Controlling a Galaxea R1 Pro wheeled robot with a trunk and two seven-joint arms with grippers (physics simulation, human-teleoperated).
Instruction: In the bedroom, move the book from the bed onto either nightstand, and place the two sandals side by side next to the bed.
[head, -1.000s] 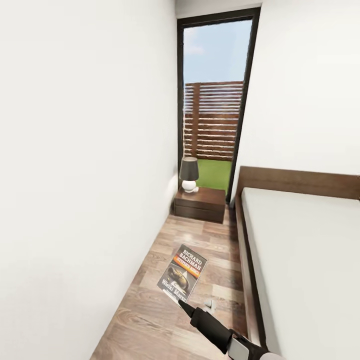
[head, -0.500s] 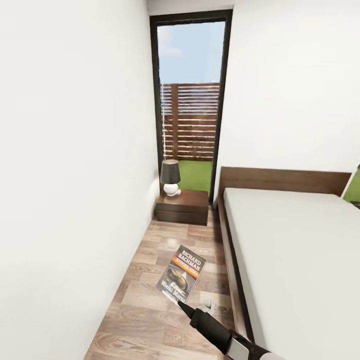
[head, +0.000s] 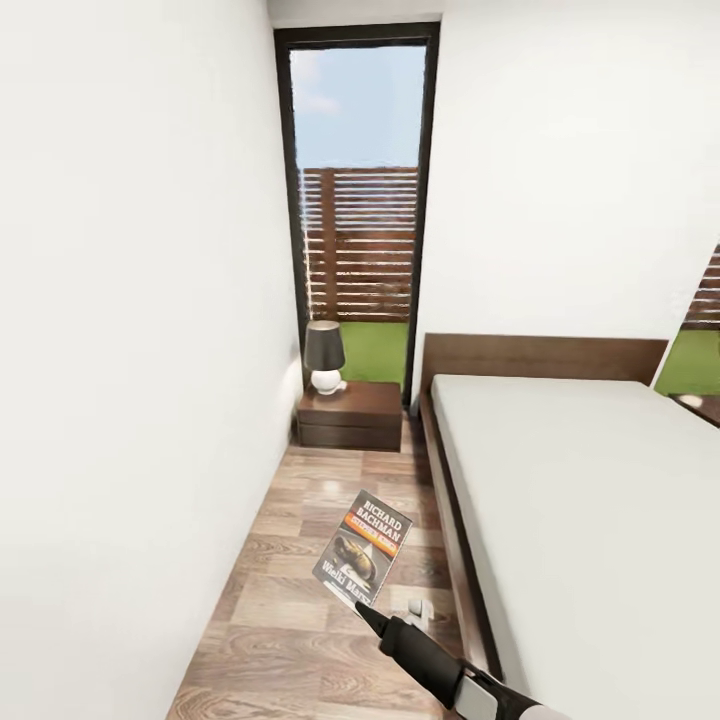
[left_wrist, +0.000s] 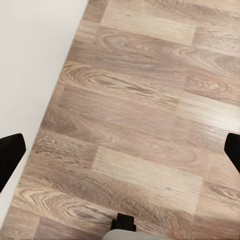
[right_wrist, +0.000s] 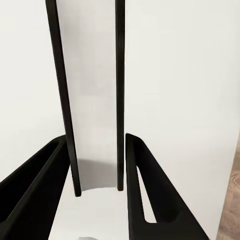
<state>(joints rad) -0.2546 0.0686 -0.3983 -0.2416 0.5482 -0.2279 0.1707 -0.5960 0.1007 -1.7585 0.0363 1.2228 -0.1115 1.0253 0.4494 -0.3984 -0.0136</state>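
Now the right gripper (head: 362, 606) pinches the book (head: 363, 548) by its near edge, above the floor (head: 290, 640) beside the bed (head: 580, 500). Straight ahead stands the nightstand (head: 352, 415). Left jaws hang wide open.

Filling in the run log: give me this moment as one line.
stage: carrying book to nightstand | right gripper: shut on book | left gripper: open above floor | lamp on nightstand | bed at right

Book (head: 363, 548): dark cover, orange band, white lettering. Floor (head: 290, 590): light brown wood-plank grain. Bed (head: 590, 500): pale grey mattress, dark brown frame. Nightstand (head: 352, 415): dark brown. Lamp (head: 324, 356): black shade, white base.
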